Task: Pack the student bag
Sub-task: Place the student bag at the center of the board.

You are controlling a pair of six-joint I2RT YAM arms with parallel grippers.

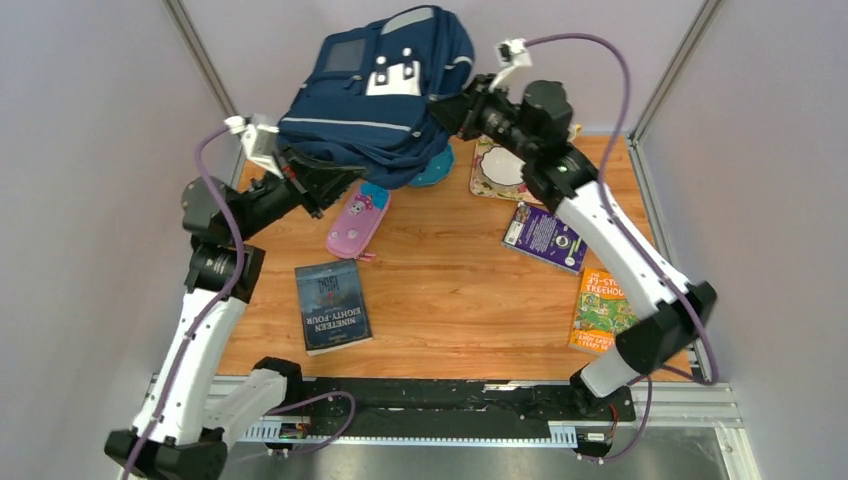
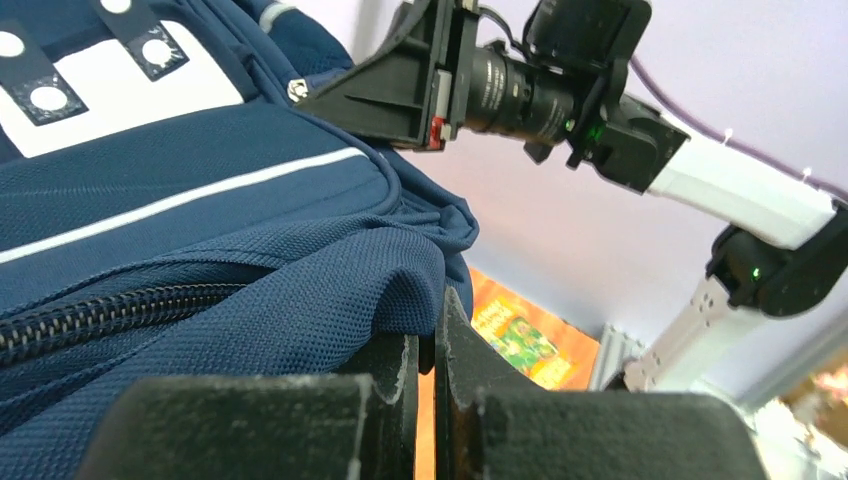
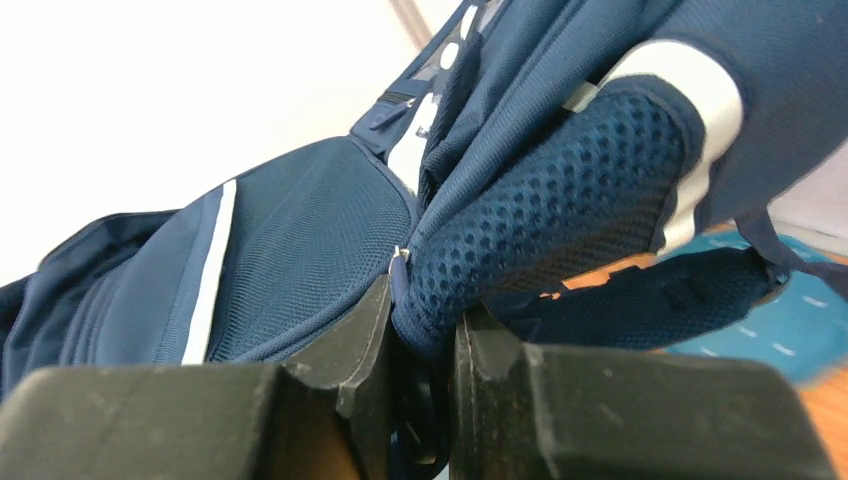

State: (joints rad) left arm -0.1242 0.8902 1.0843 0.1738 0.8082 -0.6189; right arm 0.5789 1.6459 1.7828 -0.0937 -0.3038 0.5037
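Wooden table (image 1: 450, 290) with two arms reaching to its far side. The student bag (image 1: 375, 100) is at far centre: navy, front face with white patch and pale stripes toward the top camera, tilted and hung between both grippers. Can't tell if its bottom touches the table. The left gripper (image 2: 428, 320) is clenched on a fold of navy fabric at the bag's lower left corner, just by a zip, with the fabric pinched between the fingers. The right gripper (image 3: 425, 310) is clamped on a padded mesh part at the bag's right side, jaws slightly apart around the padding. The Nineteen Eighty-Four book (image 1: 333, 305) lies flat front-left, well apart from the bag. An orange Treehouse book (image 1: 603, 310) sits at the right edge beside the right arm. A purple book (image 1: 545, 238) lies near it, partly under the right forearm. A pale book with pink border (image 1: 497, 168) is far right, under the right wrist. The pink pencil case (image 1: 357, 220) lies just below the bag, its far end at the bag's lower edge. A teal item (image 1: 437, 170) peeks out under the bag, unclear what.
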